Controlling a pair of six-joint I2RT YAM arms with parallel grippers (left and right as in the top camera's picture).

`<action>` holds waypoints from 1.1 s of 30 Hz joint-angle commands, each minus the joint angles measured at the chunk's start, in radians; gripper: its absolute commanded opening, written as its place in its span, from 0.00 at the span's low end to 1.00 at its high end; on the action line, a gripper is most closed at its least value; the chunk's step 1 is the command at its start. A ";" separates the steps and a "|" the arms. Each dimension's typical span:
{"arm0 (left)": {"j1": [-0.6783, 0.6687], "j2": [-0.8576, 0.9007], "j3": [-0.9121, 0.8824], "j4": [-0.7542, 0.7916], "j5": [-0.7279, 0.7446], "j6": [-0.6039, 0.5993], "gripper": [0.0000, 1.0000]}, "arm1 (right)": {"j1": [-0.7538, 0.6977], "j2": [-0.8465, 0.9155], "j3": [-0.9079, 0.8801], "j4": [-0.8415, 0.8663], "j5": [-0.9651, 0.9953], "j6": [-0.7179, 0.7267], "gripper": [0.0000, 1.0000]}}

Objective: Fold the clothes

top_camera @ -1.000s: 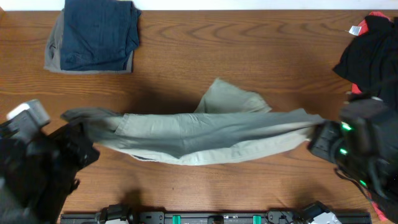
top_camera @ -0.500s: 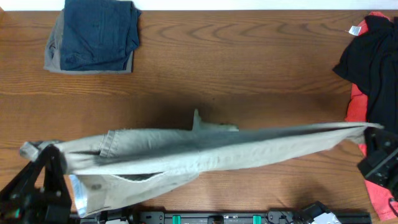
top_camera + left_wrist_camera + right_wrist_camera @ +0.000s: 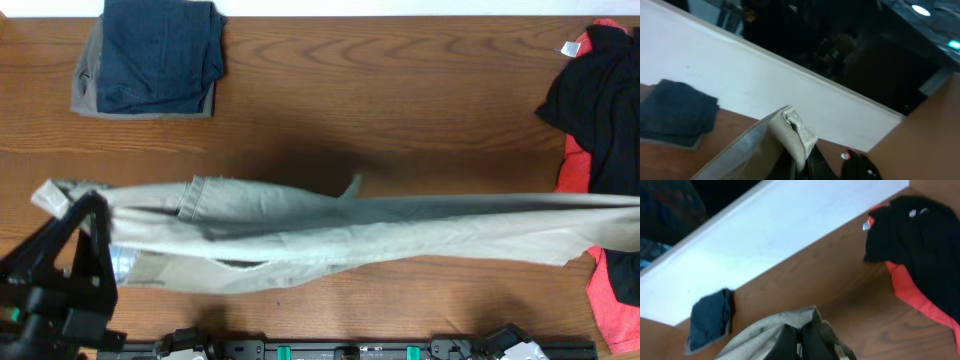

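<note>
1. Overhead view: the khaki shorts point(image 3: 330, 232) are pulled out into one long, narrow band across the front half of the desk point(image 3: 400, 100). The band runs from near the left edge to the right edge of the picture, and a soft shadow lies on the wood just behind its middle.
2. The left tool point(image 3: 88, 212) sits at the band's left end, pressed together on the cloth. A small tuft of fabric pokes out past it to the left, and a waistband seam shows just to its right.
3. Below the band near that end, a looser part of the shorts sags toward the front edge, right beside the left tool's black body.
4. Left wrist view: a bunched corner of the khaki weave is folded over the dark fingers point(image 3: 812, 161), which pinch it from below. No gap shows between them.
5. The right tool point(image 3: 799, 342) is outside the overhead picture, where the band runs off at the right. The right wrist view shows its two fingers side by side, clamped on a crumpled end of the shorts that wraps around their tips.
6. The navy and grey folded garments point(image 3: 150, 55) lie at the back left corner — well apart from the shorts.
7. The black and coral-red garments point(image 3: 595, 100) lie at the right edge, and the band's right end crosses over their coral cloth in the overhead picture.
</note>
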 commanded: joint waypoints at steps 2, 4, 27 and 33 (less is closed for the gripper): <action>0.003 0.056 0.068 0.028 0.049 -0.008 0.06 | -0.010 0.000 0.050 0.013 0.097 -0.023 0.01; 0.003 0.082 0.068 0.035 0.044 -0.008 0.06 | -0.010 0.001 0.051 0.037 0.119 -0.023 0.01; 0.003 0.844 0.054 -0.131 -0.431 0.025 0.06 | -0.106 0.702 0.039 0.364 0.189 -0.089 0.01; 0.003 1.006 0.054 -0.146 -0.568 0.024 0.06 | -0.182 0.909 0.039 0.486 0.116 -0.170 0.42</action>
